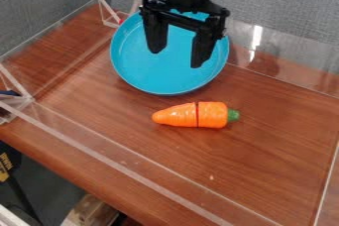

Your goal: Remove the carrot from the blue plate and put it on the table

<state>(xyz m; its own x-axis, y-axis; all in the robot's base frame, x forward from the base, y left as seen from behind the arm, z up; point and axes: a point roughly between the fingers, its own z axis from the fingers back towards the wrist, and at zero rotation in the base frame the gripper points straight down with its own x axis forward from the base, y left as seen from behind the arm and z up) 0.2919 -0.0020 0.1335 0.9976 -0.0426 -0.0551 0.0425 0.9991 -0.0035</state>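
The orange carrot (195,116) with its green stub lies on its side on the brown table (265,121), just in front of the blue plate (139,63) and off its rim. Nothing rests on the plate. My black gripper (179,49) hangs over the plate's right half, pointing down, fingers spread wide apart with nothing between them. The carrot sits well below the fingertips in the picture, apart from them.
Low clear acrylic walls (54,32) ring the tabletop on all sides. A grey backdrop rises behind. Bare wood stretches left and right of the carrot, out to the front wall (159,175).
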